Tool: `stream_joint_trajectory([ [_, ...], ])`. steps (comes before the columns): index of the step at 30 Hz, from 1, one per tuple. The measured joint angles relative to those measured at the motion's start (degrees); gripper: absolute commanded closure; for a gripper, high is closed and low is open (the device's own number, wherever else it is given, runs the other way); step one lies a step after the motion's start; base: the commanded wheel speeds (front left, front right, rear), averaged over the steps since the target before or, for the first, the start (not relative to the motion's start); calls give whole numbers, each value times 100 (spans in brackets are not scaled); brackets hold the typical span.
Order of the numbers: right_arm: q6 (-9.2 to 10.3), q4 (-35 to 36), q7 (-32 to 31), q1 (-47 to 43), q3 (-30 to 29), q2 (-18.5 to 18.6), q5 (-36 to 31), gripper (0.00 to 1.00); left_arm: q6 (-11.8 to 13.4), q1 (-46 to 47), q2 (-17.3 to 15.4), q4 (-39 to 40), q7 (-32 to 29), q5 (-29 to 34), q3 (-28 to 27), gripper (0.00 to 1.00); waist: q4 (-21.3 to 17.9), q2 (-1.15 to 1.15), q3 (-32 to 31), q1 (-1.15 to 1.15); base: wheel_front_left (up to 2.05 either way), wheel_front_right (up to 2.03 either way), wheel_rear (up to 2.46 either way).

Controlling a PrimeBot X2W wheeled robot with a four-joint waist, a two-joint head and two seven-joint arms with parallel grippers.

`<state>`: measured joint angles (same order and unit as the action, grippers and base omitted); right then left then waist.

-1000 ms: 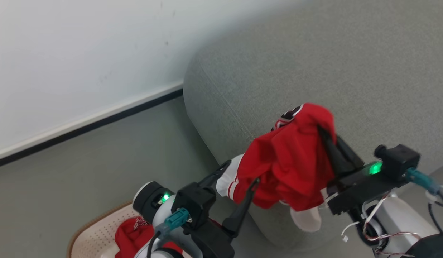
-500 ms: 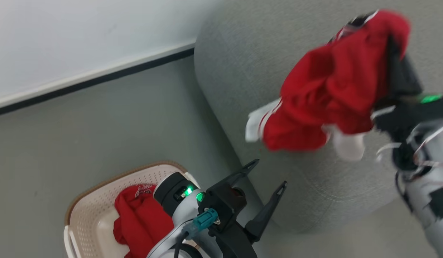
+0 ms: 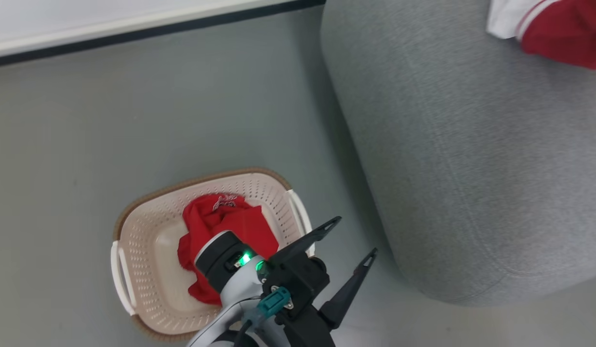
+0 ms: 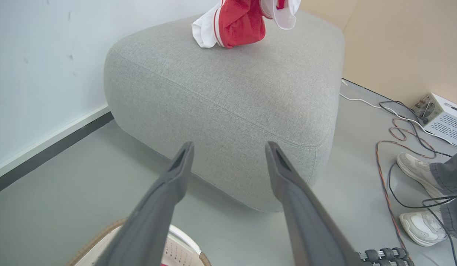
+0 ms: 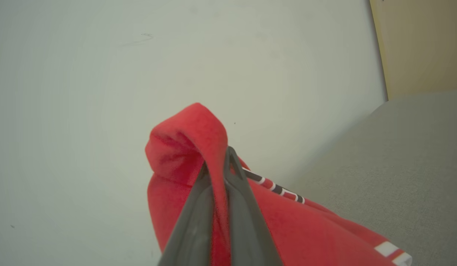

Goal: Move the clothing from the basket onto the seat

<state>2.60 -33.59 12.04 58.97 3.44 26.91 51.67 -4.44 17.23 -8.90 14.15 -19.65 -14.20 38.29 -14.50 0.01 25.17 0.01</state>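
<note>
While the right end effector (image 5: 218,162) grips a jersey (image 5: 176,147) over the sofa (image 4: 232,96), the left end effector (image 4: 230,146) sits spread wide, empty, by the basket (image 3: 139,241).

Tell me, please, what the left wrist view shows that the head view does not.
The left wrist view adds a person's white shoes, floor cables and a white box. The head view adds the red jersey lying inside the basket, with both basket handles. Both share the grey seat, the other jersey over its top, the basket's rim and the open left pincer.
</note>
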Motion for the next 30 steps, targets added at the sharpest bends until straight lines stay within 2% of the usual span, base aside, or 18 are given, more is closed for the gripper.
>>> stream_joint_trajectory([
  [3,114,-319,21,222,-219,144,56,100,49,-53,-98,93,-26,29,-53,0,164,0,185,0,0,0,0],
  [10,276,-1049,124,412,-535,130,245,100,243,-210,-260,411,-68,90,-292,0,442,0,602,0,0,0,0],
  [16,286,-1532,169,411,-339,-276,192,100,353,-369,-633,568,-101,110,-686,0,489,0,909,1,0,0,0],
  [17,286,-1608,170,409,-312,-325,167,76,355,-367,-648,569,-101,110,-708,0,469,0,935,1,0,0,0],
  [19,270,-1761,185,409,-276,-350,145,55,388,-368,-646,565,-101,109,-736,0,414,0,959,0,0,0,0],
  [20,246,-1842,202,404,-237,-346,93,16,394,-367,-642,563,-101,108,-748,0,383,0,958,0,0,0,0],
  [21,222,-1897,218,397,-198,-345,26,0,394,-367,-639,565,-101,107,-760,0,352,0,950,-1,0,0,0],
  [25,136,-1946,224,413,-78,-349,-143,0,463,-363,-626,582,-100,96,-855,0,234,0,898,-1,0,0,0],
  [30,-66,-2007,226,411,233,-415,-488,0,504,-336,-542,445,-75,54,-943,0,115,0,796,-1,0,0,0],
])
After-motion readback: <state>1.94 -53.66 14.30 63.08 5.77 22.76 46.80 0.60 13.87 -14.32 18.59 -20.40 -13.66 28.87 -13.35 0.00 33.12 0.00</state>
